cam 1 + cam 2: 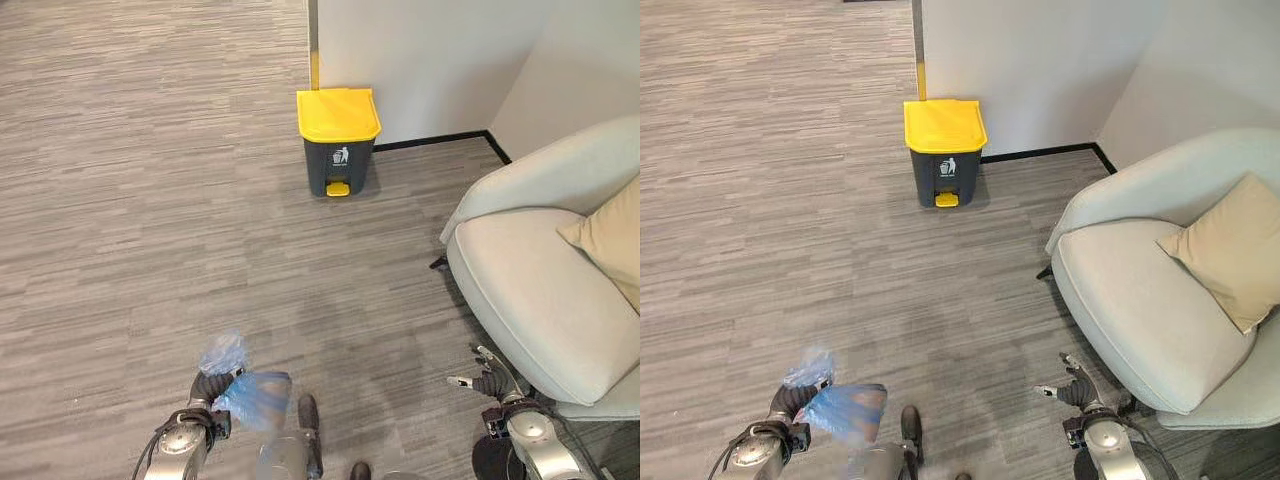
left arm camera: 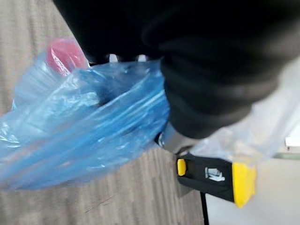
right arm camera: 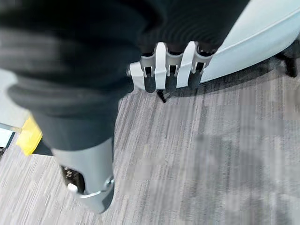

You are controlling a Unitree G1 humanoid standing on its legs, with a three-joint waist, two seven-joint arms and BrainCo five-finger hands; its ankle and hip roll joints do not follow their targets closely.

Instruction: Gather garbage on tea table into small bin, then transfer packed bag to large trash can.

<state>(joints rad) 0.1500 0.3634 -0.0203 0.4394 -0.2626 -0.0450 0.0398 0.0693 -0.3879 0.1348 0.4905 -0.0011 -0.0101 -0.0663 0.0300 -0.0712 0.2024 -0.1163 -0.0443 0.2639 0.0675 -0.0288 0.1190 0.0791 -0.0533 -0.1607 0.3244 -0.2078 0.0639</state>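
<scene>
left hand (image 1: 205,392) grips the blue bag (image 1: 252,397) by its gathered neck, well short of the lidded bin (image 1: 338,140); right hand (image 1: 487,376) hangs slack-fingered. the bag looks light, soft, slippery: best held at the neck.

Your trash can (image 1: 338,140) upper centre against the wall (image 1: 420,60), armchair (image 1: 540,290) at right (cushion (image 1: 610,240) on it), bag (image 1: 250,395) lower left.
</scene>
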